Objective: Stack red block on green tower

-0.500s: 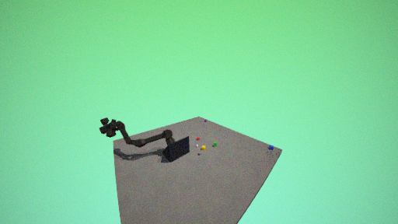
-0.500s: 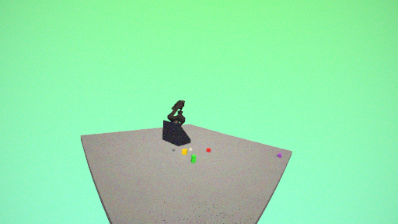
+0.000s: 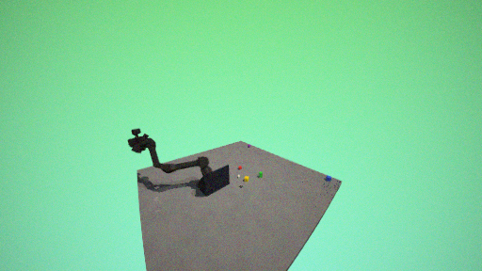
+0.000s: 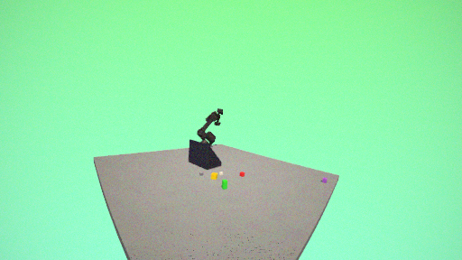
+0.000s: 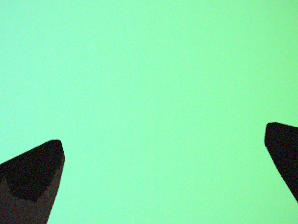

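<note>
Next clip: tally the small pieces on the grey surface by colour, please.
Red block: 1
Green tower: 1
Yellow: 1
White: 1
Grey: 1
Purple: 1
Blue: 1
Total: 7

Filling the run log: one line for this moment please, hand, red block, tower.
hand: open, empty, raised away from blocks | red block: on table, untouched | green tower: standing, nothing on top | stacking: not started
</note>
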### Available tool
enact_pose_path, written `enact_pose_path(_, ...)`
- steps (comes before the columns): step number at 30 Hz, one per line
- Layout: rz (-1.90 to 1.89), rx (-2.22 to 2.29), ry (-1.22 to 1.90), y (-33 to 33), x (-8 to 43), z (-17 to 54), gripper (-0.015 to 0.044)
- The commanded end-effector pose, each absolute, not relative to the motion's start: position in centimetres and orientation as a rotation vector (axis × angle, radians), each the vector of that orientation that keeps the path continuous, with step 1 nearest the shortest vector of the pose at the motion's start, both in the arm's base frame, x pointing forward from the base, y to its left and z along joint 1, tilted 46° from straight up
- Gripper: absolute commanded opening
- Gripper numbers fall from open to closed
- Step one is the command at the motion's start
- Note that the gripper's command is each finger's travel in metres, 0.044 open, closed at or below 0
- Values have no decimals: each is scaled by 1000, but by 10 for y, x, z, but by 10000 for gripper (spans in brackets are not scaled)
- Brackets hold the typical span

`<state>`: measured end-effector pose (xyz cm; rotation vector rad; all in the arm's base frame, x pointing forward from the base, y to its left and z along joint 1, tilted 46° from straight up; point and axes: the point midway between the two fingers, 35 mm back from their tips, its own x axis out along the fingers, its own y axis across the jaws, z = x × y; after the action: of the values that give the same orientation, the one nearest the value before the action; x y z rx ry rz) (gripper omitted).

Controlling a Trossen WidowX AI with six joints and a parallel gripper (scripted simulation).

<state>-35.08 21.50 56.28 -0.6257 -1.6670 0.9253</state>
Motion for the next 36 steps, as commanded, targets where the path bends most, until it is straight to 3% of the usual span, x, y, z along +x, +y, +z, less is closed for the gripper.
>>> enact_pose_path(1,879,-505,-1563,191,-296,607,440)
enact_pose_path(20,724,-86,-1086,106,-39,692,440)
enact_pose_path(36,596,91,-555,56,199,632,440)
